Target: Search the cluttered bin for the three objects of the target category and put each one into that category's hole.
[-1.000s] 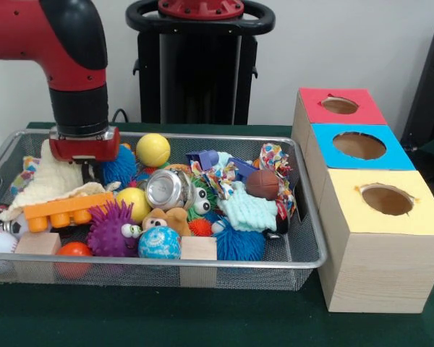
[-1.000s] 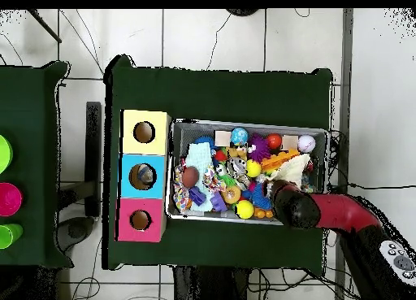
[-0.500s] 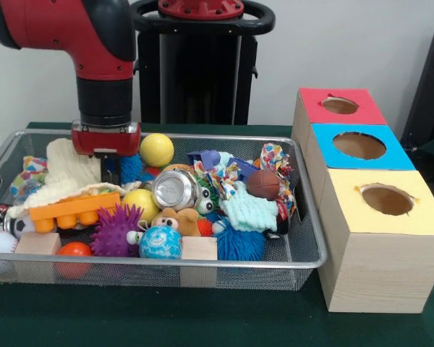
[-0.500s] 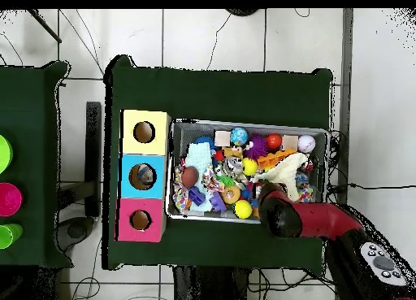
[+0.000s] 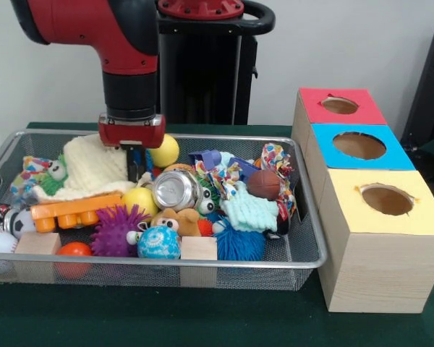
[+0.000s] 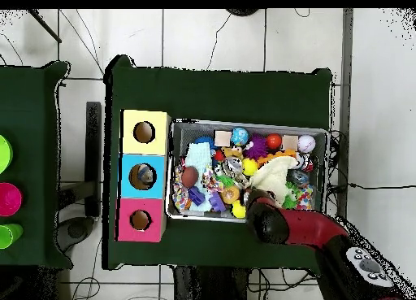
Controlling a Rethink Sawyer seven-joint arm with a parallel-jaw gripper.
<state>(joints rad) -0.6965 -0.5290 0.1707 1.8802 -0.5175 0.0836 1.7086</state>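
Observation:
The wire mesh bin (image 5: 304,261) stands on the green table, full of toys; it also shows in the overhead view (image 6: 327,136). My gripper (image 5: 135,165) hangs at the bin's far side, next to a yellow ball (image 5: 164,150). It is shut on the edge of a cream knitted cloth (image 5: 94,168), which trails to the left. The cloth shows in the overhead view (image 6: 275,171), where the arm (image 6: 301,223) covers the gripper. Three wooden boxes stand to the right, with holes in red (image 5: 340,107), blue (image 5: 358,146) and yellow (image 5: 387,199) tops.
In the bin lie a silver can (image 5: 170,191), a brown ball (image 5: 262,183), a teal cloth (image 5: 249,210), a blue spiky ball (image 5: 239,244), a purple spiky ball (image 5: 114,230), an orange block (image 5: 74,210), wooden cubes (image 5: 199,248) and a green frog toy (image 5: 54,173).
The arm has moved to the right along the bin's far side. The cream cloth has come along with the gripper, uncovering the green frog toy at the left.

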